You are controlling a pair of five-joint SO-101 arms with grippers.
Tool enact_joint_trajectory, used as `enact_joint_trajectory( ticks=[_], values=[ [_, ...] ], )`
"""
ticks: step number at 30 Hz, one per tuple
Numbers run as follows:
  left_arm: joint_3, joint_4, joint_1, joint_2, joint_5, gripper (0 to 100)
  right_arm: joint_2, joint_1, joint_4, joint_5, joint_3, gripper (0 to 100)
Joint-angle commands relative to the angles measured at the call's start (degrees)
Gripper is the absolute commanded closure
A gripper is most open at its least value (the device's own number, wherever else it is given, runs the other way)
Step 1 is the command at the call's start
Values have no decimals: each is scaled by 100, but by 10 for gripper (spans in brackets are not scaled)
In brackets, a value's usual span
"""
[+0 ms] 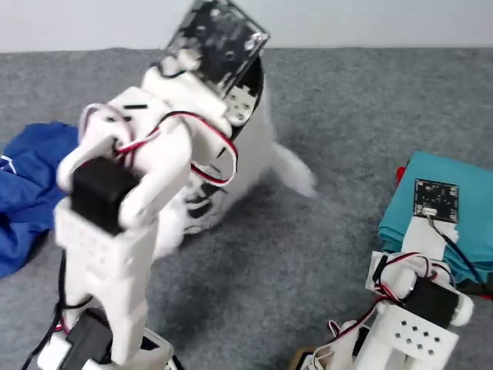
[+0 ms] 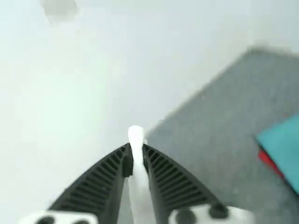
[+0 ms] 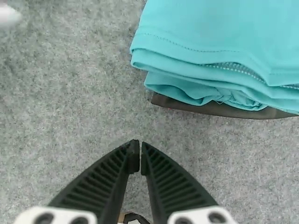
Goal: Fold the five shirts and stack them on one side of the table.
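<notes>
My left gripper (image 2: pixel 136 151) is raised above the table and shut on a white shirt (image 1: pixel 266 158), whose cloth hangs below the arm near the table's middle; a fold of white cloth (image 2: pixel 135 140) sticks out between the black jaws. A blue shirt (image 1: pixel 31 185) lies crumpled at the left edge. At the right a folded teal shirt (image 1: pixel 443 208) tops a stack, with red cloth (image 1: pixel 400 174) showing under it. My right gripper (image 3: pixel 139 151) is shut on nothing, low over the grey table beside the teal shirt (image 3: pixel 219 51) and the dark shirt (image 3: pixel 210 108) under it.
Grey carpet-like table surface (image 1: pixel 331 254) lies open between the two arms. A pale wall (image 1: pixel 347 23) runs behind the table's far edge.
</notes>
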Motion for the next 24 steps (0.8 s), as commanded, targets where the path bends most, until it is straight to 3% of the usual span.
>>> enact_joint_trajectory(
  ticks=[1, 5, 14, 21, 24],
  values=[
    [-576, -176, 0, -299, 35, 986, -66, -31, -75, 53, -18, 987],
    [-13, -141, -615, -290, 53, 986, -66, -22, -75, 53, -18, 987],
    [2826, 378, -2549, -334, -211, 986, -92, -22, -110, 185, 70, 987],
    [4831, -686, -4580, -290, -651, 979, -92, -22, -110, 193, 70, 987],
    [5349, -967, -5125, -290, -1160, 898, -75, -22, -110, 193, 70, 987]
  ],
)
